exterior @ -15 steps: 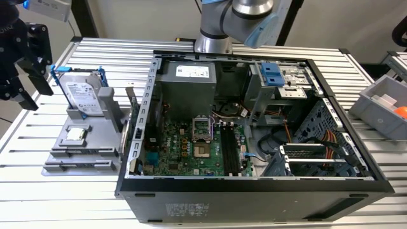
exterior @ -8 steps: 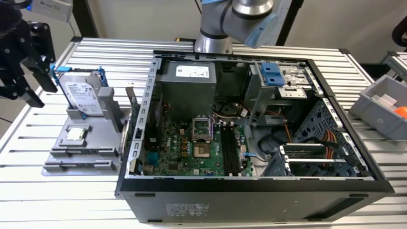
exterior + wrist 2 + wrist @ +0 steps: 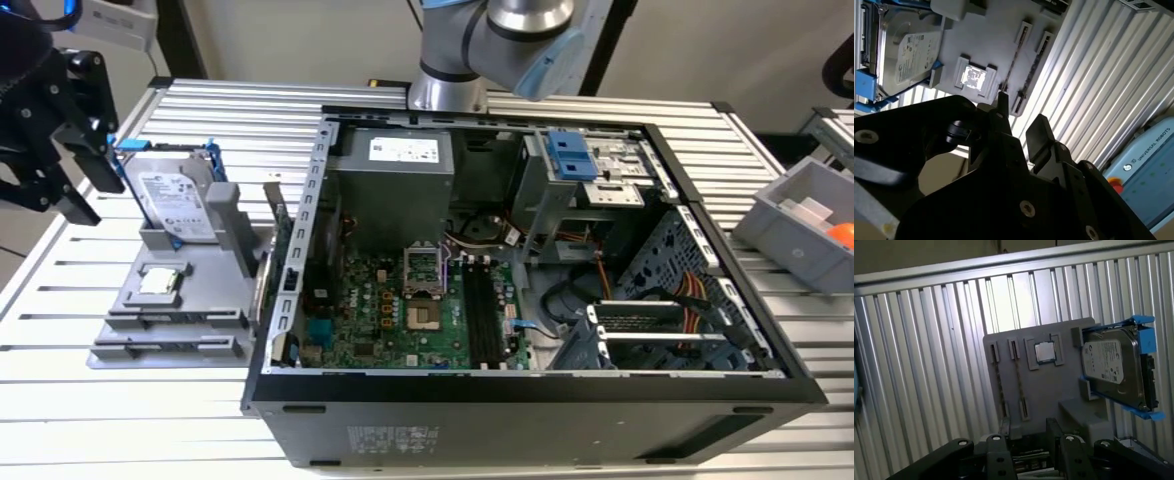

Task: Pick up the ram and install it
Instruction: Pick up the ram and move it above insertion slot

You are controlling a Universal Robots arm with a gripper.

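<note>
Hard drives (image 3: 174,200): one is standing.
Processor chips (image 3: 1045,352): one is lying.
Computer cases (image 3: 534,420): one is lying open.

Long thin dark circuit-board ram (image 3: 1019,387) (image 3: 1014,60): edge-on in both wrist views, reads as a dark speckled line. It stands on its long edge in a narrow slot of the flat grey plastic holder (image 3: 1054,390) (image 3: 989,35), just beside the small square silver chip (image 3: 1044,352) (image 3: 974,77). The parallel slot next to it shows the same speckled line. Can't tell the two apart.
</note>
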